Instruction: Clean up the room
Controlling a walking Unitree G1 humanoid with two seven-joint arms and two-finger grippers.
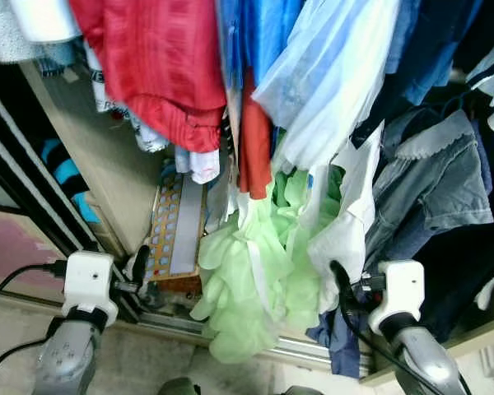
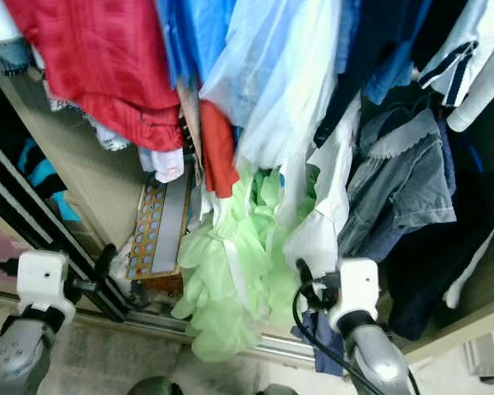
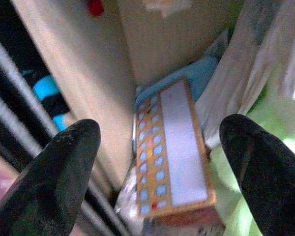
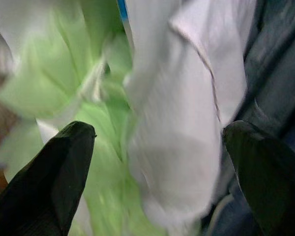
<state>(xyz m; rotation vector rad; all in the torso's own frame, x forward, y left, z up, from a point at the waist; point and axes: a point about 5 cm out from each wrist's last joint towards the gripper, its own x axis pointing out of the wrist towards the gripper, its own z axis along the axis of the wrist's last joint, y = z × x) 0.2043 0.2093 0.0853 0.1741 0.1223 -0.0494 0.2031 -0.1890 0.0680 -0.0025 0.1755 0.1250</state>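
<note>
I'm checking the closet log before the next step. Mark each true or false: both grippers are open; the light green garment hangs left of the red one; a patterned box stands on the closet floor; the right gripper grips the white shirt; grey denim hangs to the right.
1. Both the left gripper and right gripper are open. True.
2. The light green ruffled garment hangs left of the red fabric garment. False: it hangs lower and to the right of it.
3. An orange-edged box with blue dots stands on the closet floor. True.
4. The right gripper grips the white shirt. False: its fingers are spread apart before it.
5. Grey denim clothing hangs right of the white shirt. True.
</note>
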